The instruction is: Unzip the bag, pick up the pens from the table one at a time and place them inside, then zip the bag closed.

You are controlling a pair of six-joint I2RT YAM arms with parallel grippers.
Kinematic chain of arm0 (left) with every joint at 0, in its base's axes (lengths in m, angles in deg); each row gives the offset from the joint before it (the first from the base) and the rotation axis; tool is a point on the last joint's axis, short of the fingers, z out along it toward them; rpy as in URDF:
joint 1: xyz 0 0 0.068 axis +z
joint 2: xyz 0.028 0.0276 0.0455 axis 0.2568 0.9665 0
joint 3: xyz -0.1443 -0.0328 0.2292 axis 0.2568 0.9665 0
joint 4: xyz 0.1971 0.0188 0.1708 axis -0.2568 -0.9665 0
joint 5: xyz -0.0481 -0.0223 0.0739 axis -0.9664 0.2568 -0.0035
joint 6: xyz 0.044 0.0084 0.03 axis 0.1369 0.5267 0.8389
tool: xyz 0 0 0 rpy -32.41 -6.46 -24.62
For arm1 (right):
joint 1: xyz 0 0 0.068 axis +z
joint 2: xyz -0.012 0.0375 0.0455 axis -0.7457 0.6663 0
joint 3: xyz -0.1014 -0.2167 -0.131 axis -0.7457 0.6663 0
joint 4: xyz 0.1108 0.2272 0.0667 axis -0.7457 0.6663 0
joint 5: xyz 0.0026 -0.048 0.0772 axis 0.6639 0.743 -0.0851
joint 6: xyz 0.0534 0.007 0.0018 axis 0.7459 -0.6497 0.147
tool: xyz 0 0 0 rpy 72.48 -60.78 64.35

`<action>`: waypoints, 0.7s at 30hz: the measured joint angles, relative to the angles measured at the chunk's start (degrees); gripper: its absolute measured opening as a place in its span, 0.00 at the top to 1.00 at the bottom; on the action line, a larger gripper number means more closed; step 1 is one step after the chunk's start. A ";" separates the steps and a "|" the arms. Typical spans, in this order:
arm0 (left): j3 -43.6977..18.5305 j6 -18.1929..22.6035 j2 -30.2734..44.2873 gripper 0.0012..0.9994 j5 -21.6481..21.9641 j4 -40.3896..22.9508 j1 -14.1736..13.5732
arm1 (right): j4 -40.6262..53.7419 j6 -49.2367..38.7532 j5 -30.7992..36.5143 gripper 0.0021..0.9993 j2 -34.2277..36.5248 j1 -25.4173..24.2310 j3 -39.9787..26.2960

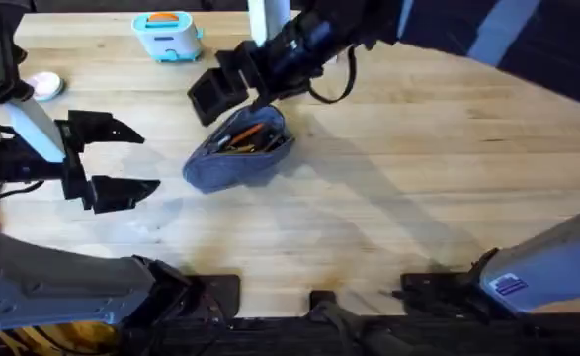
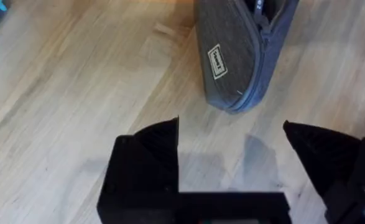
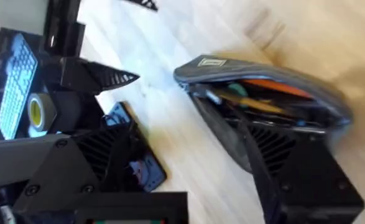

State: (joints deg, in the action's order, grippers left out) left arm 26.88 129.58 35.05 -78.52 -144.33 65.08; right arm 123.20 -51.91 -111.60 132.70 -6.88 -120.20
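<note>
Your left fingers [image 1: 122, 158] gape wide, empty, just beside the bag [image 1: 238, 150] lying unzipped mid-counter [image 1: 388, 198], pens [image 1: 245, 138] inside; your right fingers are spread wide.

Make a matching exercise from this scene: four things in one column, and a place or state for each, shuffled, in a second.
Things:
1. bag
2. pens
3. left gripper
4. toy toaster

Places or states:
A. at the table's far edge
B. open, empty, beside the bag's end
C. unzipped, lying mid-table
D. inside the open bag

Pairs: 1-C, 2-D, 3-B, 4-A
</note>
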 joint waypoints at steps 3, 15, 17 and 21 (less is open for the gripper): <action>0.00 0.00 0.01 0.01 -1.28 0.35 0.00 | 0.00 2.87 -0.39 0.00 1.61 3.02 0.00; 0.00 0.00 0.01 0.01 -2.90 0.37 -0.68 | -1.24 8.27 -0.85 0.00 9.43 3.63 0.00; 0.00 0.00 0.01 0.01 -2.90 0.46 -1.26 | -2.17 8.67 -0.85 0.00 10.24 3.66 0.00; 0.00 0.00 0.01 0.01 -2.90 0.53 -1.90 | -4.32 9.41 -1.22 0.00 11.32 3.66 0.00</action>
State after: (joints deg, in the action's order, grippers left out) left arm 26.88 129.58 35.06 -81.42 -143.81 63.18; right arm 118.88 -42.50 -112.83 144.02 -3.22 -120.20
